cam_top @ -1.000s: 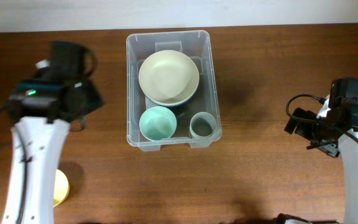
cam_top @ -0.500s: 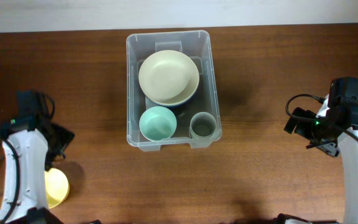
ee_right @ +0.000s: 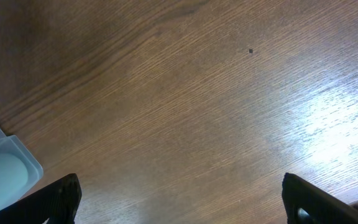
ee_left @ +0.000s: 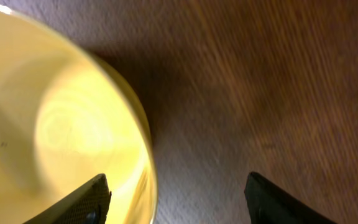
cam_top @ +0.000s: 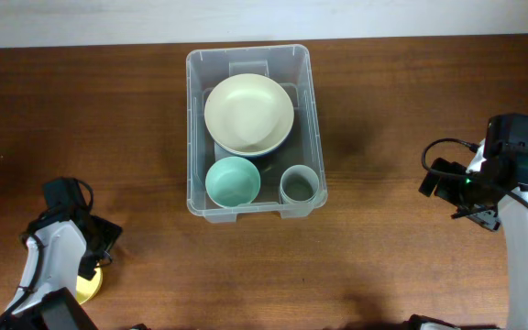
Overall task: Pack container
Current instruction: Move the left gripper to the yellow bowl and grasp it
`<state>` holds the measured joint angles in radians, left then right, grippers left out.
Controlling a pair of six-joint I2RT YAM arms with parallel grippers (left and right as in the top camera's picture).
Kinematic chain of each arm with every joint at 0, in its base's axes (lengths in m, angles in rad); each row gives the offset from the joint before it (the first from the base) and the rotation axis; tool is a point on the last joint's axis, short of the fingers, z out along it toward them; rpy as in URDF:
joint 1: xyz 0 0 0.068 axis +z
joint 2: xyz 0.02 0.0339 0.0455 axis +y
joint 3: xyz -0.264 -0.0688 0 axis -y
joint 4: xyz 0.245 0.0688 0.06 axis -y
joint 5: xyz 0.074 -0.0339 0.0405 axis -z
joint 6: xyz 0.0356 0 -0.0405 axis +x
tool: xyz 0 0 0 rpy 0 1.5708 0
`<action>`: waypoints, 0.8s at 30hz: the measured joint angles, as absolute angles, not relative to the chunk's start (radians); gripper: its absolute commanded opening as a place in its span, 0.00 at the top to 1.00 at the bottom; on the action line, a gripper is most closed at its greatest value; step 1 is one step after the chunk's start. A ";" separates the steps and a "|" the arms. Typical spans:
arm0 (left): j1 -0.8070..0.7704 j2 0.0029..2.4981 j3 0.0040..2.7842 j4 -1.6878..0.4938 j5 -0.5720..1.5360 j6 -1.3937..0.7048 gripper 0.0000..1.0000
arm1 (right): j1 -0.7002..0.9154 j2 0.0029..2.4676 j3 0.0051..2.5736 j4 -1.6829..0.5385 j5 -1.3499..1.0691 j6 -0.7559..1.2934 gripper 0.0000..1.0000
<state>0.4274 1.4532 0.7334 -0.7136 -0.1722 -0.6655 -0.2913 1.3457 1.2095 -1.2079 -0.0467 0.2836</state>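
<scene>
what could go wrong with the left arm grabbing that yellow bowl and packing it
1. The left gripper straddles the rim of the yellow bowl, one finger inside, one outside; a pinch on that thin wall may slip or tip it.
2. The container already holds a cream bowl, teal bowl and grey cup with little floor bare, so placing it could knock them.

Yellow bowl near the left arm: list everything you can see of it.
The yellow bowl is pale yellow, glossy, plastic-looking, round, upright and empty where visible. It stands on the wooden table, near-left, partly under the left arm in the overhead view. The open left gripper straddles its rim, one of the fingers over the inside, one outside; contact cannot be told.
</scene>
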 measured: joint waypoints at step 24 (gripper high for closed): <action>0.438 1.453 0.731 -0.665 -0.104 -0.530 0.94 | -0.291 1.346 1.209 -1.208 -0.047 0.283 0.01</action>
